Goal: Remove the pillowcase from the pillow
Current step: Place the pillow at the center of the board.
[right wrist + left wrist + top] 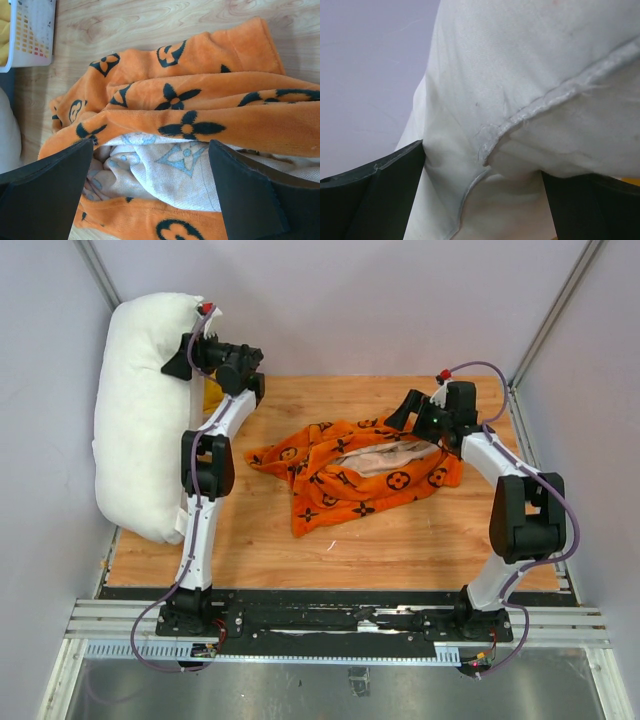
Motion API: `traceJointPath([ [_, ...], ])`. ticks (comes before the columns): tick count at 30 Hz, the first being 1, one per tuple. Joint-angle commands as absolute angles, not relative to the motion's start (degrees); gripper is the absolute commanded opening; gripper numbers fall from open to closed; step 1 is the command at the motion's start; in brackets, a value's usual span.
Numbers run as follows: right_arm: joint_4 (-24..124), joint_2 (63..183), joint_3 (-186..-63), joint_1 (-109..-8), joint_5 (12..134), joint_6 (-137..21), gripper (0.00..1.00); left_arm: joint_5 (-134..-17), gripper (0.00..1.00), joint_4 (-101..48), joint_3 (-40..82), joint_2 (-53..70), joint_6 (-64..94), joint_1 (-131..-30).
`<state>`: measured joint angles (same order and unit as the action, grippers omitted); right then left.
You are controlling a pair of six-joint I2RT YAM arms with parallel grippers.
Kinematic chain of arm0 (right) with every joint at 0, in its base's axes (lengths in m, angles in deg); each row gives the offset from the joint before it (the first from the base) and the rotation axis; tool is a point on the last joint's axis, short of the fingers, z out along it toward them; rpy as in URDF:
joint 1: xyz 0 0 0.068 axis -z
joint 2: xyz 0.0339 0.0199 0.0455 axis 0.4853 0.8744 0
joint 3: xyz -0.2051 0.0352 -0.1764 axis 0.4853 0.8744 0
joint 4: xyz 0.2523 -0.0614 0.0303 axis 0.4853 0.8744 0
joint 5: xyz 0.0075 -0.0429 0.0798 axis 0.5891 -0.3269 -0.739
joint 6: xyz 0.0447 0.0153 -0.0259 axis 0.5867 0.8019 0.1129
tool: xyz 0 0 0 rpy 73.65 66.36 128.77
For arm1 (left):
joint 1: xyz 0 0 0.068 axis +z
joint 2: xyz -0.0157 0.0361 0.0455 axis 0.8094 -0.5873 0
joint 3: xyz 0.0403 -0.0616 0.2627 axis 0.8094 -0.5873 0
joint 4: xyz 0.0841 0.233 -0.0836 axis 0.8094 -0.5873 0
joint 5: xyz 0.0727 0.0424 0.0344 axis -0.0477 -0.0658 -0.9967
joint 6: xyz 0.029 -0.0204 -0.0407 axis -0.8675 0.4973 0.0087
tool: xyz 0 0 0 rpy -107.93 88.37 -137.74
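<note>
On the wooden tabletop (420,540), the pillowcase (345,480) lay crumpled near the centre, its orange face with black flower and circle motifs outward and a patch of its pale inside exposed at the middle. The pillow (135,410), bare and white, stood on its long edge at the left side of the table, leaning against the left wall and well apart from the pillowcase. The left gripper (180,360) was raised at the pillow's upper far end. In the left wrist view its fingers (385,195) stood wide apart, with a seamed corner of the white pillow fabric lying loose between them and pressed by neither. The right gripper (151,145) hung over the right part of the pillowcase, its jaws spread wide above the pale inner cloth and holding nothing. A white perforated basket (30,35) with yellow cloth (4,30) inside sat at the far left of the table, beside the pillow.
</note>
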<state>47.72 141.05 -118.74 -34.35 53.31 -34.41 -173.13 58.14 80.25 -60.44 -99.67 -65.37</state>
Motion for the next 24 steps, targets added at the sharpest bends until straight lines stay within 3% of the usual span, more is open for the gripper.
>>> traceJointPath([
  [1, 46.28, 141.99, -121.35, -35.81, 52.05, -33.9, 0.98, -178.41, 0.99, 57.65, 83.63, -58.71, -97.02, -65.82],
  [11, 47.38, 141.66, -122.33, -36.71, 52.39, -34.62, 0.99, -174.44, 0.99, 40.39, 85.35, -48.13, -83.36, -80.27],
  [15, 48.36, 140.75, -122.11, -36.7, 53.21, -35.6, 0.99, -168.64, 0.99, 22.72, 84.94, -42.74, -68.38, -88.65],
  [17, 48.3, 140.46, -121.86, -36.73, 53.3, -35.73, 0.99, -162.83, 0.99, 2.42, 86.26, -39.48, -51.19, -92.13],
  [19, 48.18, 140.36, -121.92, -36.72, 52.84, -35.6, 0.99, -147.43, 0.99, -33.67, 91.72, -35.91, -25.63, -94.02],
  [20, 48.21, 140.29, -121.82, -36.7, 52.65, -35.7, 0.99, -134.04, 0.99, -44.35, 93.35, -33.92, -14.76, -93.54],
  [23, 48.88, 139.45, -121.48, -36.66, 52.91, -36.49, 0.98, -93.88, 0.99, -48.83, 81.9, -23.28, 1.51, -85.79],
  [24, 49.17, 139.0, -121.38, -36.6, 53.29, -37.01, 0.99, -88.31, 0.99, -45.02, 75.28, -19.02, 4.22, -83.57],
])
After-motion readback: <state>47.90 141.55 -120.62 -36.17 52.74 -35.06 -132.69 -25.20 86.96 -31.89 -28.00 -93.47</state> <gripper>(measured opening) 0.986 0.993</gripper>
